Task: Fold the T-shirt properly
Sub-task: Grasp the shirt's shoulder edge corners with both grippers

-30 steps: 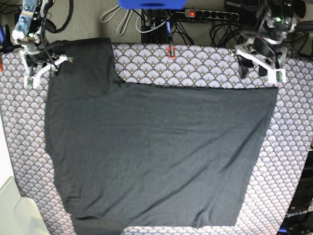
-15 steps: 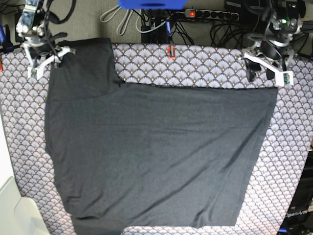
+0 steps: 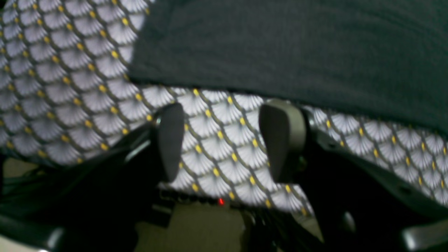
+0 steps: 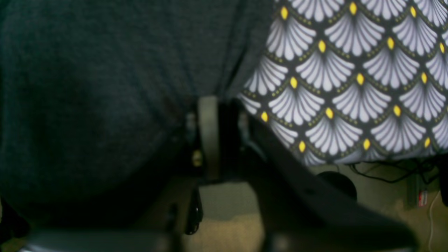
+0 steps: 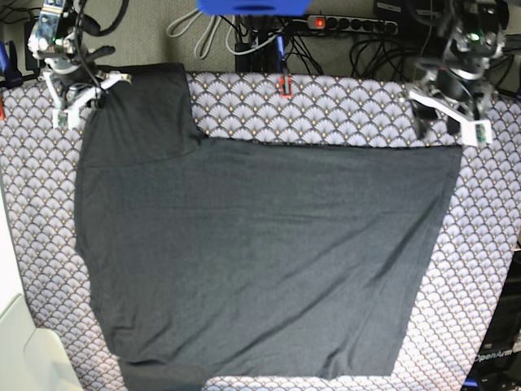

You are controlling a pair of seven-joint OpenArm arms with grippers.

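T-shirt [image 5: 260, 252] spread flat on the patterned cloth [image 5: 350, 106] over the table, right tool [image 4: 218, 105] closing above the shirt's far sleeve edge, left tool [image 3: 224, 140] open, just beyond the shirt's other far corner, holding nothing

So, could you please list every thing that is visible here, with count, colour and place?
T-shirt: one, dark charcoal grey, spread flat over most of the table, sleeve at far left corner.
Cloth: one, lilac-grey with scallop pattern and yellow dots, covering the table under the T-shirt.
Power strip: one, dark with a red light, on the floor behind the table.
Cables: several, grey and black, on the floor behind the table.
Left gripper: one, dark fingers, open above the cloth, just off the T-shirt's edge.
Right gripper: one, closing above the sleeve's edge; a grip on the fabric is unclear.
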